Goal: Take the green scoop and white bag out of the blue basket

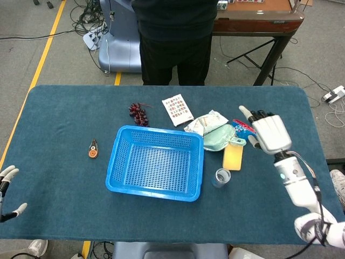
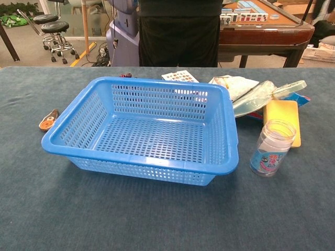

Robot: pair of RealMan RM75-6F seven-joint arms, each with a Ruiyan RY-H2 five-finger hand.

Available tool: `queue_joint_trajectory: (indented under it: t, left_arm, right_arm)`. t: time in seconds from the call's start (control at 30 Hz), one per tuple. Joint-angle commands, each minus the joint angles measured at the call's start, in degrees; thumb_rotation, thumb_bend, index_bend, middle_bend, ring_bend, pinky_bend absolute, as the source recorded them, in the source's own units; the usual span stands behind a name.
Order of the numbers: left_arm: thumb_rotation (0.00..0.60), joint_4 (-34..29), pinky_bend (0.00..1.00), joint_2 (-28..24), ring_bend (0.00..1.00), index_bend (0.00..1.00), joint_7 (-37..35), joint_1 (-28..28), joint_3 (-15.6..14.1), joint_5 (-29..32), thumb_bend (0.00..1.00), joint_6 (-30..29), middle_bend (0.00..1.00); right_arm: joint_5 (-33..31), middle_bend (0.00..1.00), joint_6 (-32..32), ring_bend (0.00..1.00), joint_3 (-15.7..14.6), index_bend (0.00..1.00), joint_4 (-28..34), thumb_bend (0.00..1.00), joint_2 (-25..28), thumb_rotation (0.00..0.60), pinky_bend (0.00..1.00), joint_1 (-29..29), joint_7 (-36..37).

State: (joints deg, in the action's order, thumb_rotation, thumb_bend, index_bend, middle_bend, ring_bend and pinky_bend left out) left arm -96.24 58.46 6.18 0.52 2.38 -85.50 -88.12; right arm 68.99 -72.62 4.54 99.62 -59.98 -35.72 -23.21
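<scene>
The blue basket stands in the middle of the table with nothing inside. The white bag lies on the cloth just past the basket's far right corner. The pale green scoop rests beside it, its bowl against the bag. My right hand is to the right of both, fingers spread and holding nothing; the chest view does not show it. My left hand shows only as fingertips at the left edge, spread apart.
A yellow sponge and a small clear jar sit right of the basket. Dark grapes, a printed card and an orange tape measure lie around it. A person stands behind the table.
</scene>
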Motion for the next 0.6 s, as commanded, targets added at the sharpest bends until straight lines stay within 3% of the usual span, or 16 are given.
queue_joint_trajectory:
  t: [0.03, 0.37, 0.6]
  left_arm:
    - [0.6, -0.58, 0.16, 0.09, 0.15, 0.19, 0.62, 0.52, 0.2, -0.24, 0.15, 0.33, 0.14]
    - [0.6, -3.21, 0.16, 0.07, 0.15, 0.19, 2.72, 2.1, 0.65, -0.44, 0.15, 1.56, 0.14]
    - [0.6, -4.05, 0.16, 0.03, 0.15, 0.19, 3.21, 2.58, 0.67, -0.85, 0.15, 1.59, 0.14]
  right_arm:
    - [7.72, 0.34, -10.04, 0.33, -5.13, 0.14, 4.43, 0.25, 4.2, 0.6, 0.48, 9.35, 1.63]
    - [12.26, 0.36, -23.93, 0.34, -10.32, 0.16, 1.83, 0.25, 1.4, 0.6, 0.5, 25.38, 6.54]
    - [13.59, 0.36, -26.26, 0.34, -10.18, 0.17, 0.07, 0.25, 0.32, 0.6, 0.5, 30.03, 9.52]
